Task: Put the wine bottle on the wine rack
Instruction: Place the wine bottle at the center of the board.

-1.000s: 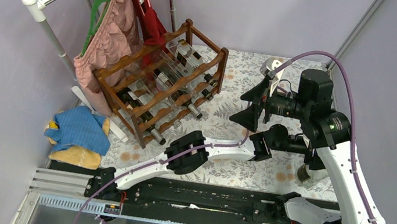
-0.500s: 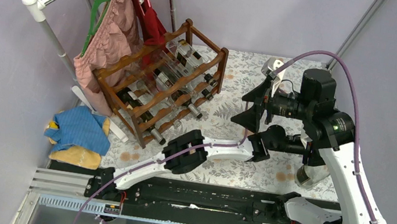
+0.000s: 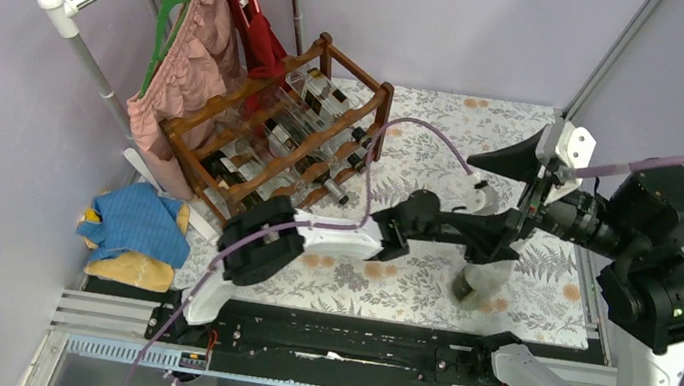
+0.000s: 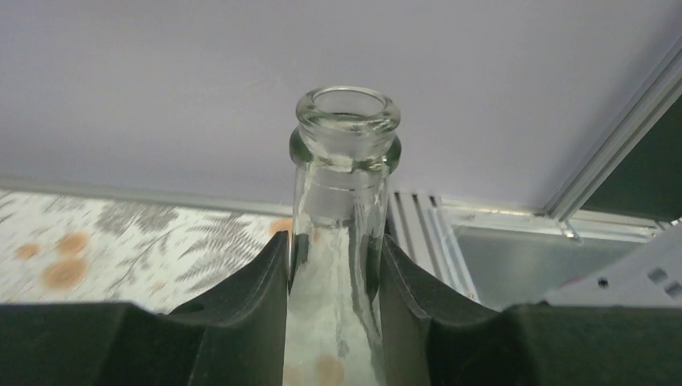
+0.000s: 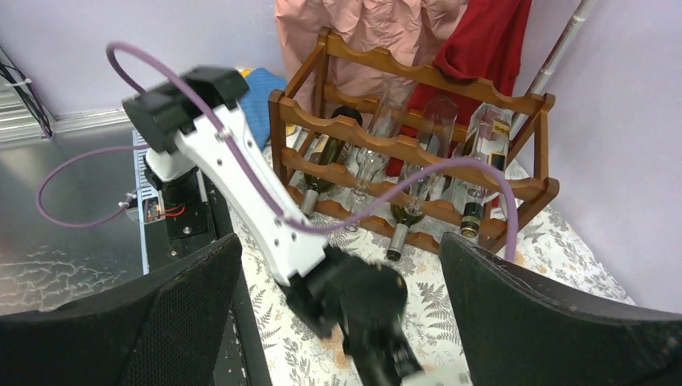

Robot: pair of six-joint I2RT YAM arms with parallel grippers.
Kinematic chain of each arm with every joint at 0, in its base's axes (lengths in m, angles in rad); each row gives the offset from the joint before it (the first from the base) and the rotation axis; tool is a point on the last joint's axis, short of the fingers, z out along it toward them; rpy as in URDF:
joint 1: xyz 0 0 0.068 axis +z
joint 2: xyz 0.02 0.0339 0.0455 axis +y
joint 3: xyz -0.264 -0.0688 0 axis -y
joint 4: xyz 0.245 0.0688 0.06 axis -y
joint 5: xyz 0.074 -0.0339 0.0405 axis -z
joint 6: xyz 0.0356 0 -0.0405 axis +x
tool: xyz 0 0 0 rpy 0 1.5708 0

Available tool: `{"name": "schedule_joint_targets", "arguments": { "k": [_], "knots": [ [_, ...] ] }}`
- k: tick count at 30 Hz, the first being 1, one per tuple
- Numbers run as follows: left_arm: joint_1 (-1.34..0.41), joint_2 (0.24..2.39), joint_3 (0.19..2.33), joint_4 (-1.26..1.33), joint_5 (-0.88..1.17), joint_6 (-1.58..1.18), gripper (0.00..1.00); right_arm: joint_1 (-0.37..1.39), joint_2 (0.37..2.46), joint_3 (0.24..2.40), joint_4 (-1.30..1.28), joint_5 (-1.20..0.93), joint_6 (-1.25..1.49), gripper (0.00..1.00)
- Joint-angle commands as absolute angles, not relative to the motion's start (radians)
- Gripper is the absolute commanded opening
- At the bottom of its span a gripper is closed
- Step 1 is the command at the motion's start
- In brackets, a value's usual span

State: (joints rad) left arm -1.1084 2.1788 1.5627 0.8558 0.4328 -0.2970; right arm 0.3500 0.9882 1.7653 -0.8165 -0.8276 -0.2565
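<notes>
A clear glass wine bottle [image 3: 485,273] stands on the flowered tablecloth at the right, its open mouth [image 4: 347,112] showing in the left wrist view. My left gripper [image 3: 502,244] [image 4: 336,257] is shut on the bottle's neck, with a black finger [image 4: 241,322] pressed against each side. The wine rack [image 3: 275,138] [image 5: 418,161], dark reddish-brown with scalloped rails, stands at the back left and holds several bottles. My right gripper [image 3: 521,183] [image 5: 338,249] hangs open above the left wrist, with nothing between its fingers.
Pink and red garments [image 3: 200,42] hang from a white rail behind the rack. Blue and yellow cloths [image 3: 136,230] lie at the table's left edge. The left arm [image 3: 332,237] stretches across the table's front. A black rail [image 3: 347,340] runs along the near edge.
The left gripper has shut on the bottle's neck and drawn the bottle to the left. The right arm has swung back to the right, its gripper still open.
</notes>
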Motion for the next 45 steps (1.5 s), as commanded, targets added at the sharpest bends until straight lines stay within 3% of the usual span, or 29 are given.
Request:
{"name": "schedule_joint_targets", "arguments": {
  "k": [1,10,19,22,30,38,42,45],
  "knots": [
    [-1.066,1.929,1.391,1.015,0.407,-0.247,0.0,0.333,0.996,1.754,-0.837,-0.789,-0.282,1.0],
    [-0.996,1.62,1.043,0.929,0.394,-0.114,0.0,0.261,1.025,1.64,-0.768,-0.86,-0.25,1.0],
    [-0.926,1.526,0.86,0.972,0.431,-0.123,0.02,0.211,1.06,1.563,-0.725,-0.927,-0.233,1.0],
    [-0.913,1.515,0.833,0.976,0.431,-0.139,0.12,0.207,1.062,1.55,-0.72,-0.93,-0.232,1.0],
    [-0.898,1.464,0.788,0.936,0.403,-0.146,0.55,0.194,1.072,1.528,-0.716,-0.932,-0.232,1.0],
    [-0.897,1.327,0.761,0.753,0.295,-0.135,0.87,0.19,1.084,1.525,-0.738,-0.945,-0.255,1.0],
    [-0.898,1.202,0.748,0.602,0.279,-0.144,0.97,0.19,1.094,1.528,-0.769,-0.943,-0.284,1.0],
    [-0.898,1.11,0.777,0.416,0.298,-0.156,0.99,0.191,1.117,1.55,-0.827,-0.946,-0.332,1.0]
  ]
}}
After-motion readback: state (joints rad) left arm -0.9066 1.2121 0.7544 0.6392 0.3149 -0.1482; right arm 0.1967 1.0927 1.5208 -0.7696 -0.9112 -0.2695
